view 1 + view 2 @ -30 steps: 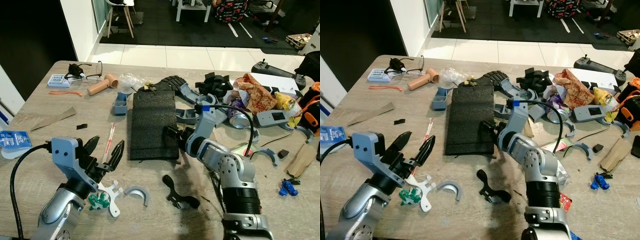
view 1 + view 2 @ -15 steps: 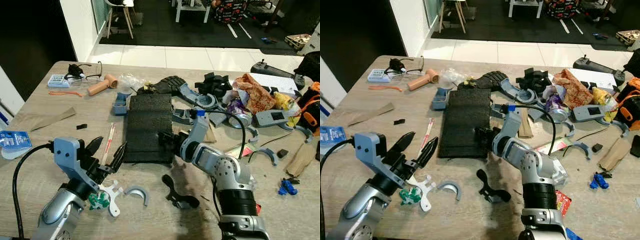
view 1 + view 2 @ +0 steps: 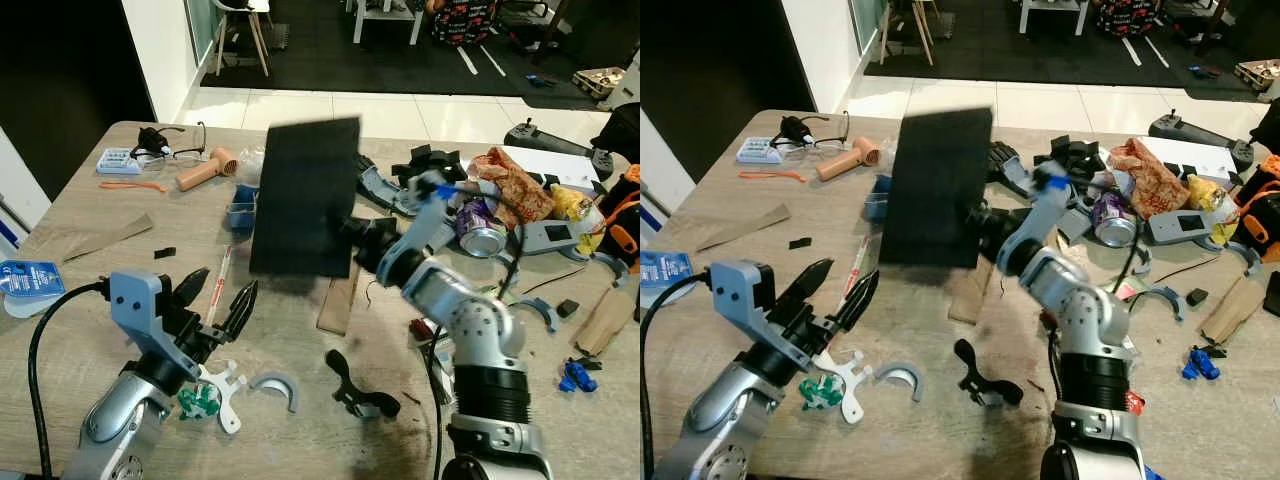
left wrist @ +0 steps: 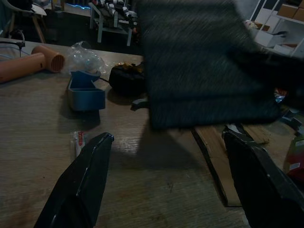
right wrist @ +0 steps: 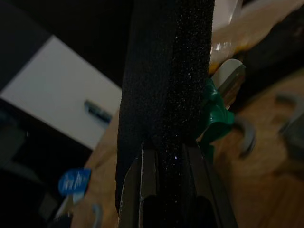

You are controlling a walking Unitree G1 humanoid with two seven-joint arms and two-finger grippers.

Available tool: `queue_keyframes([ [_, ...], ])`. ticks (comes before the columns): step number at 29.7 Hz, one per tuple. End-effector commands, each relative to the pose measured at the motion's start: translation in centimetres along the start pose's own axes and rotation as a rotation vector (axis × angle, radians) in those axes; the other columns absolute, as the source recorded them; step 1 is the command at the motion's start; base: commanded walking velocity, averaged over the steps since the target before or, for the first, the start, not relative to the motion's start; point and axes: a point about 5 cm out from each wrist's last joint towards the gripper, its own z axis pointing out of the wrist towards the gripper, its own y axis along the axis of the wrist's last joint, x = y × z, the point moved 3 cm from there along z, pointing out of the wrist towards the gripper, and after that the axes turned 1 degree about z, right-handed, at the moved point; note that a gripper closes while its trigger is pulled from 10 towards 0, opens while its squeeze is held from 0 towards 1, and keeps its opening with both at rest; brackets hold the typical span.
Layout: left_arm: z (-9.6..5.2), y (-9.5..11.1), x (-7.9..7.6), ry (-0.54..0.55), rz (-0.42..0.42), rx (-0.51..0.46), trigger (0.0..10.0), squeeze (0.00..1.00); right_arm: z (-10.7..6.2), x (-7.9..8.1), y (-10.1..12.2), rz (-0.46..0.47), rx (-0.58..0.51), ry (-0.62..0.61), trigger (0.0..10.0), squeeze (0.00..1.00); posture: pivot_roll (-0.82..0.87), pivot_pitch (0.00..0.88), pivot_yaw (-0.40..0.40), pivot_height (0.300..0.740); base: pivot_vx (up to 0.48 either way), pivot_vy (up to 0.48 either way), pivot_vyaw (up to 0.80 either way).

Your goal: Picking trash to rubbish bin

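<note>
Up off the table (image 3: 90, 215) comes the black foam sheet (image 3: 304, 196), which a second ago lay flat near the middle; now it stands nearly upright in the air above that spot, blurred with motion. The right gripper (image 3: 358, 232) has it by one edge, and in the right wrist view its fingers (image 5: 142, 190) are closed tight on either side of the sheet's thickness. Where the sheet lay, a strip of brown cardboard (image 3: 338, 297) now shows on the wood. The left gripper (image 3: 214, 303) hovers low near the table's front-left corner with its fingers (image 4: 80, 180) spread wide and holding nothing. Just beside it lie a white plastic bracket (image 3: 222, 388), a green scrap (image 3: 198, 403) and a grey curved clip (image 3: 276, 387). Toward the far right edge sits a crushed can (image 3: 484, 227) among wrappers.
</note>
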Motion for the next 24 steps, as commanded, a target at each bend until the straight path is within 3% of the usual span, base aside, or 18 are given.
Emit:
queue_keyframes([
  [1,-0.1,-0.5,0.5,0.017,-0.006,0.026,10.0,0.00,-0.3,0.0,1.6,-0.053,-0.079,-0.007,0.0,0.00,-0.11,0.000,-0.032,0.740,0.000,0.000,0.00],
  [2,-0.1,-0.6,0.6,0.025,-0.008,0.029,10.0,0.00,-0.5,-0.3,2.7,-0.190,-0.116,-0.050,0.0,0.00,-0.11,0.000,-0.030,0.740,0.000,0.000,0.00],
  [3,-0.1,-0.6,0.6,0.025,-0.008,0.029,10.0,0.00,-0.5,-0.3,2.7,-0.190,-0.116,-0.050,0.0,0.00,-0.11,0.000,-0.030,0.740,0.000,0.000,0.00],
  [4,-0.1,-0.7,0.8,0.034,-0.010,0.033,10.0,0.00,-1.0,-0.5,3.9,-0.469,-0.139,-0.108,0.0,0.00,-0.12,0.000,-0.028,0.740,0.000,0.000,0.00],
  [5,-0.1,-0.7,0.9,0.036,-0.008,0.035,10.0,0.00,-1.2,-0.5,4.1,-0.612,-0.131,-0.134,0.0,0.00,-0.12,0.000,-0.028,0.740,0.000,0.000,0.00],
  [6,-0.1,-0.7,0.9,0.037,-0.006,0.037,10.0,0.00,-1.4,-0.6,4.3,-0.695,-0.129,-0.157,0.0,0.00,-0.12,0.000,-0.027,0.740,0.000,0.000,0.00],
  [8,-0.1,-0.7,1.0,0.040,-0.004,0.038,10.0,0.00,-1.6,-0.9,4.6,-0.744,-0.141,-0.192,0.0,0.00,-0.12,0.000,-0.027,0.740,0.000,0.000,0.00],
  [10,0.0,-0.8,1.1,0.047,-0.005,0.042,10.0,0.00,-2.6,-1.9,5.4,-0.998,-0.147,-0.308,0.0,0.00,-0.12,0.000,-0.027,0.740,0.000,0.000,0.00],
  [12,0.0,-0.8,1.1,0.047,-0.005,0.042,10.0,0.00,-2.6,-1.9,5.4,-0.998,-0.147,-0.308,0.0,0.00,-0.12,0.000,-0.027,0.740,0.000,0.000,0.00],
  [13,0.0,-0.8,1.1,0.049,-0.008,0.045,10.0,0.00,-3.3,-2.4,5.4,-1.215,-0.133,-0.354,0.0,0.00,-0.12,0.000,-0.026,0.740,0.000,0.000,0.00],
  [14,0.0,-0.8,1.1,0.049,-0.008,0.045,10.0,0.00,-3.3,-2.4,5.4,-1.215,-0.133,-0.354,0.0,0.00,-0.12,0.000,-0.026,0.740,0.000,0.000,0.00],
  [16,0.0,-0.9,1.1,0.047,-0.010,0.052,10.0,0.00,-4.0,-3.3,4.7,-1.378,-0.099,-0.394,0.0,0.00,-0.12,0.000,-0.027,0.740,0.000,0.000,0.00],
  [18,0.0,-1.0,1.1,0.049,-0.009,0.058,10.0,0.00,-4.5,-3.9,4.1,-1.419,-0.089,-0.415,0.0,0.00,-0.12,0.000,-0.027,0.740,0.000,0.000,0.00],
  [19,0.0,-1.0,1.2,0.057,-0.005,0.057,10.0,0.00,-4.6,-4.4,3.8,-1.385,-0.079,-0.426,3.6,0.00,-0.12,0.000,-0.025,0.740,0.000,0.000,0.00],
  [20,0.0,-0.9,1.3,0.063,-0.002,0.056,10.0,0.00,-4.7,-4.7,3.5,-1.360,-0.072,-0.434,3.6,0.00,-0.12,0.000,-0.025,0.740,0.000,0.000,0.00],
  [21,0.0,-0.9,1.3,0.070,0.007,0.055,10.0,0.00,-4.9,-5.5,3.0,-1.300,-0.048,-0.459,10.0,0.00,-0.12,0.000,-0.025,0.740,0.000,0.000,0.00],
  [24,0.0,-0.9,1.4,0.083,0.017,0.055,10.0,0.00,-5.1,-6.1,2.5,-1.270,-0.045,-0.470,10.0,0.00,-0.12,0.000,-0.027,0.740,0.000,0.000,0.00],
])
